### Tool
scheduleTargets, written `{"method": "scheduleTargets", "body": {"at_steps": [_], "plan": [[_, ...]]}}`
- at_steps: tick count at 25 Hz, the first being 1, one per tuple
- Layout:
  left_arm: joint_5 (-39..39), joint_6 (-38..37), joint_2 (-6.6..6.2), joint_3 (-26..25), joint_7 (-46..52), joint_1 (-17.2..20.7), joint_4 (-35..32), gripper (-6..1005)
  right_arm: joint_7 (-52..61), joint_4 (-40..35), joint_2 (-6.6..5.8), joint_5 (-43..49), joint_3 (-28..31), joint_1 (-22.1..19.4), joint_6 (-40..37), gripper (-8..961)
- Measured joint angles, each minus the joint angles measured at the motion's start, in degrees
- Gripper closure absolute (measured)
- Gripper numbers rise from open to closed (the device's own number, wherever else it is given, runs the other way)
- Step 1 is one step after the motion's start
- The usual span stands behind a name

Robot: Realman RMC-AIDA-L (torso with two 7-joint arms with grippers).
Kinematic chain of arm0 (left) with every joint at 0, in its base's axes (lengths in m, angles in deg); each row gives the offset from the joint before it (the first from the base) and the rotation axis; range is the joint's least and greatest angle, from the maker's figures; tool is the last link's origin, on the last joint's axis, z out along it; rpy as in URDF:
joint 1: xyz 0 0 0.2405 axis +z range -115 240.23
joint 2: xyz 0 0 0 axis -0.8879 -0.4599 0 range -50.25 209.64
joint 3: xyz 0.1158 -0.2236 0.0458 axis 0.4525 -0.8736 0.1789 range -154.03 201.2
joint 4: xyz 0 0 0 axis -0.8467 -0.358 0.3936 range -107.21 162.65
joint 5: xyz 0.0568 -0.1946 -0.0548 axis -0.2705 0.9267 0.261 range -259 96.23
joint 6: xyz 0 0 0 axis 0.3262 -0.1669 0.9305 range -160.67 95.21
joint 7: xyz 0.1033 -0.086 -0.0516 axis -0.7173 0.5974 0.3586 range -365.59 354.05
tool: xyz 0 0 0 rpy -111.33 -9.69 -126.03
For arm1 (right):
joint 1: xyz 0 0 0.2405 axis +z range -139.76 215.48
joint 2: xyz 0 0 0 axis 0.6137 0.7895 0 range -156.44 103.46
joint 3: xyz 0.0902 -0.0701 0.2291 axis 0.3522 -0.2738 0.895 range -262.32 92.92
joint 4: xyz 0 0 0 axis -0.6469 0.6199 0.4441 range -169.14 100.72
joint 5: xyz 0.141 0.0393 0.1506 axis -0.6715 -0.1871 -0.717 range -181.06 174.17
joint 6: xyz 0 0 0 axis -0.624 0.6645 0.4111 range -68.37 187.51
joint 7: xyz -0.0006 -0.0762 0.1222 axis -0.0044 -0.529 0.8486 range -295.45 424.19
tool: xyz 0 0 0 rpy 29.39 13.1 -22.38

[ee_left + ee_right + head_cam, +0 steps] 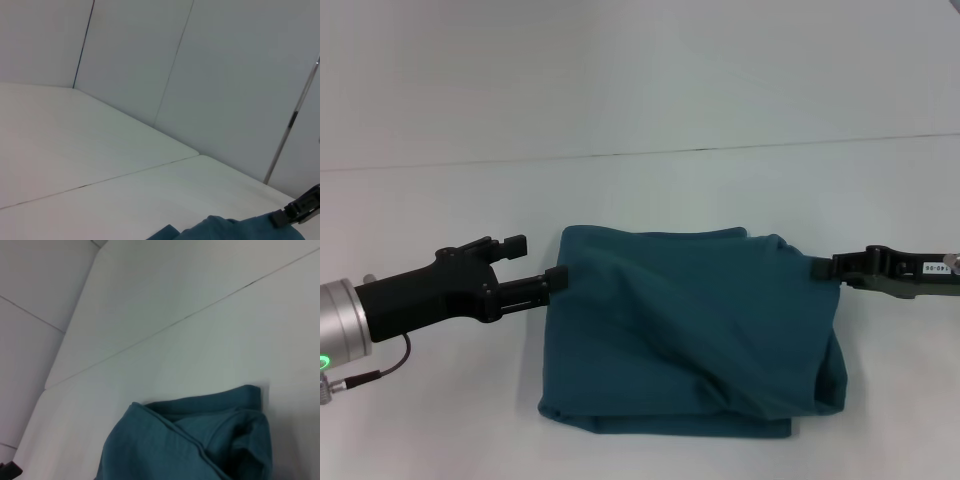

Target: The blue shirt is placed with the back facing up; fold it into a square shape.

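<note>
The blue shirt (690,330) lies on the white table as a folded, roughly rectangular bundle, plain side showing, with no lettering visible. My left gripper (557,279) is open beside the shirt's upper left edge. My right gripper (823,267) is closing on the shirt's upper right edge. The top layer sags between them. The shirt also shows in the left wrist view (235,230), with the right gripper (295,212) at its far corner. In the right wrist view the shirt (190,440) fills the lower part.
The white table (640,190) extends all around the shirt, with a thin seam line (640,152) across the back. White wall panels (200,60) stand behind the table.
</note>
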Motion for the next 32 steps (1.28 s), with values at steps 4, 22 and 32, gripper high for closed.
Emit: {"method": "scheduleTargets", "body": {"at_steps": [4, 22, 32], "plan": [[0.0, 0.0, -0.09, 0.0, -0.1, 0.0, 0.0, 113, -1.0, 0.0, 0.15, -0.5, 0.4, -0.1, 0.3, 704], [-0.1, 1.0, -0.08, 0.1, 0.3, 0.0, 0.2, 113, -7.5, -0.1, 1.58, -4.5, -1.2, 3.6, 11.0, 919], [-0.5, 1.8, 0.0, 0.1, 1.1, -0.3, 0.2, 114, -7.9, -0.5, 3.07, -4.6, -5.0, 4.8, 19.1, 918]]}}
